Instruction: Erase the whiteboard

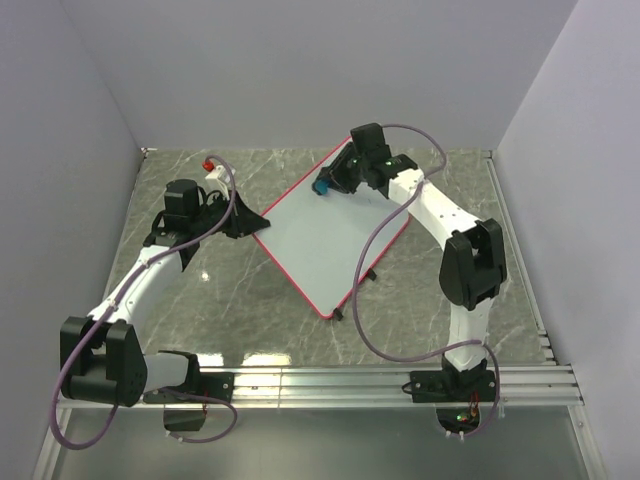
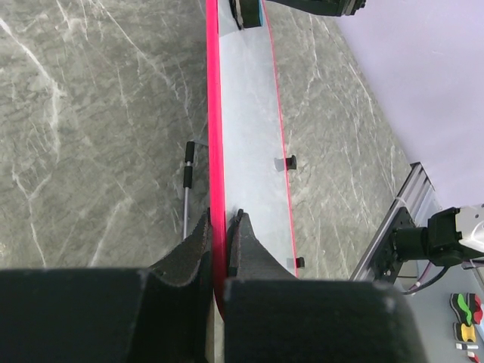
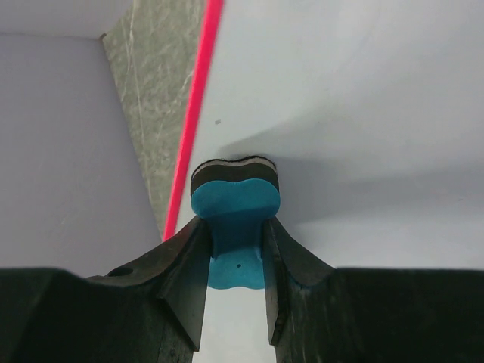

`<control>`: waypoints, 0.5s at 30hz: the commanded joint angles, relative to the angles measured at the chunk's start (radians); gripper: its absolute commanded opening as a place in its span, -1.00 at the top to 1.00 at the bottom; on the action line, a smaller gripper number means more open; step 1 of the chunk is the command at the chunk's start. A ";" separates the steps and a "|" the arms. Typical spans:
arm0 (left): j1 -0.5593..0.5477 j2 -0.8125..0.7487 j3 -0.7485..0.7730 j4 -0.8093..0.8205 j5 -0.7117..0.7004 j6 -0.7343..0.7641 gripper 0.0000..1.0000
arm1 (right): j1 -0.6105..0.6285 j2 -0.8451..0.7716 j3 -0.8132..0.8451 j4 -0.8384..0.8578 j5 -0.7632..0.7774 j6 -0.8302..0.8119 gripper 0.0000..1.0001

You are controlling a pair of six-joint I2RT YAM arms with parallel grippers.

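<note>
The whiteboard [image 1: 325, 240], white with a thin red-pink frame, stands tilted in the middle of the table, its small black feet at the near edge. Its face looks blank. My left gripper [image 1: 247, 222] is shut on the board's left frame edge; in the left wrist view the fingers [image 2: 249, 246] clamp the red frame [image 2: 215, 151]. My right gripper [image 1: 332, 180] is shut on a small blue eraser [image 1: 322, 186] and holds it at the board's far corner. In the right wrist view the blue eraser [image 3: 234, 204] has its dark felt side against the white board [image 3: 363, 98].
A small red-tipped fitting sits on top of my left gripper, above the grey marble table [image 1: 230, 300]. A thin black-handled rod [image 2: 187, 181] is part of the stand behind the board. An aluminium rail [image 1: 350, 380] runs along the near edge. Walls close in on three sides.
</note>
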 commanded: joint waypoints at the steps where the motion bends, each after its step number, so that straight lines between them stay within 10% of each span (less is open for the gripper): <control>1: -0.061 -0.027 -0.027 0.009 0.078 0.180 0.99 | -0.056 0.029 -0.079 -0.049 0.045 0.012 1.00; 15: -0.061 -0.037 -0.041 0.012 0.064 0.177 0.99 | -0.273 -0.020 -0.309 -0.025 0.065 -0.017 1.00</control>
